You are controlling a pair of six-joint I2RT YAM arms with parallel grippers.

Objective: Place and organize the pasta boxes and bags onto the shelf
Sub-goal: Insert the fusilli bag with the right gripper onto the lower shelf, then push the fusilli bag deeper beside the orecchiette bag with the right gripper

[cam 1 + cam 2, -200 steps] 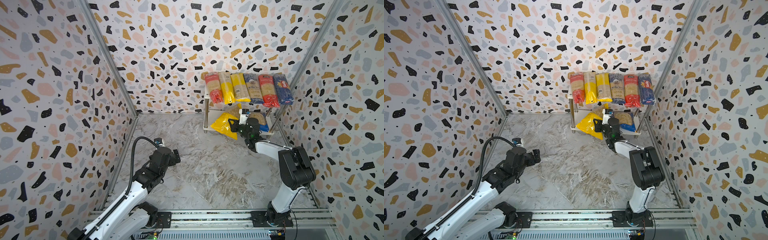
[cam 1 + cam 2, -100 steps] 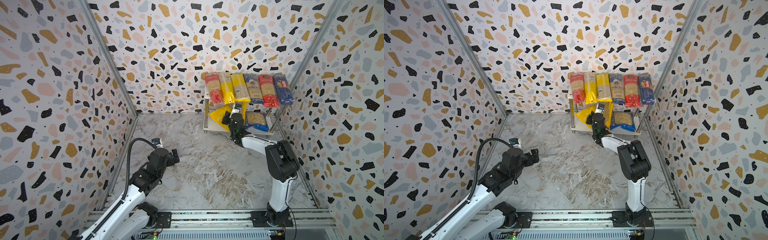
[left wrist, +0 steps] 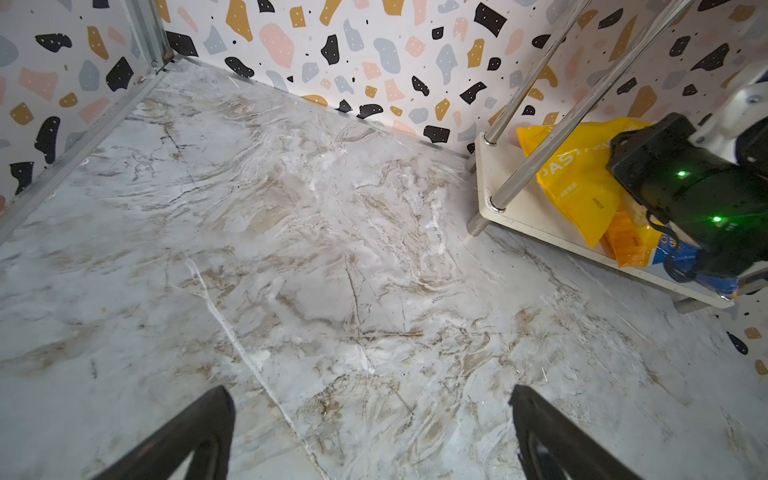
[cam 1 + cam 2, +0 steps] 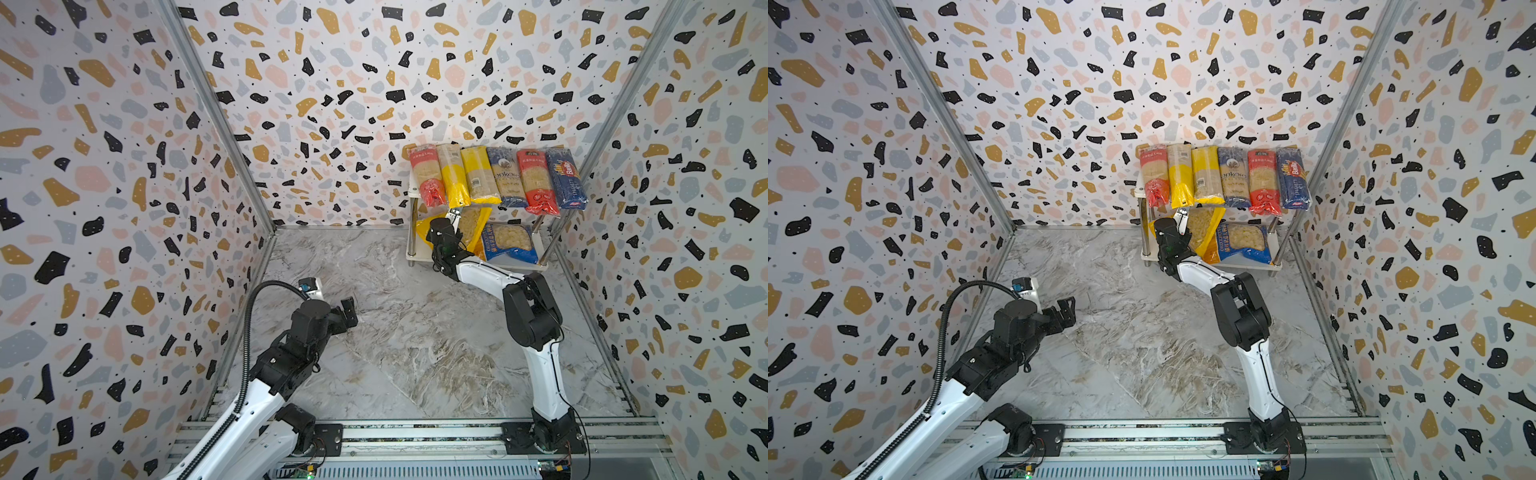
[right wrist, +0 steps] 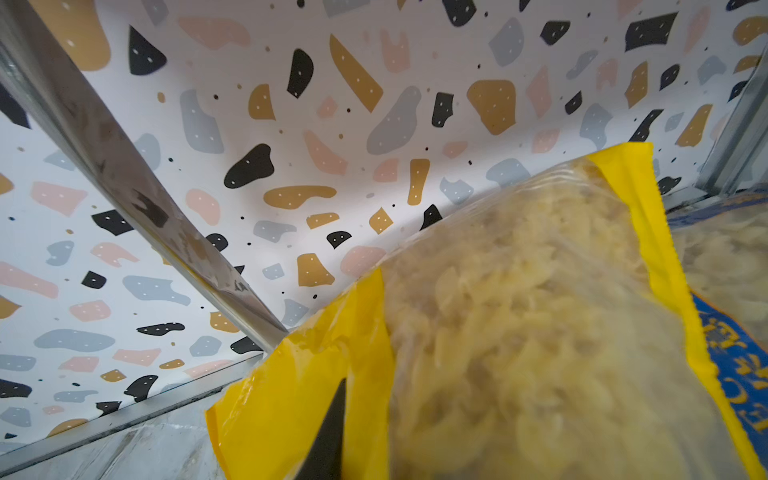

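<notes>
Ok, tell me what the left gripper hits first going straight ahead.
Probably the marble floor: the open left gripper angles down at it, and the shelf stands off to one side.

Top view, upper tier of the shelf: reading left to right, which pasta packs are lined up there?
left red pack → clear-topped yellow pack → all-yellow pack → blue-grey pack → right red pack → dark-blue Barilla pack
</notes>
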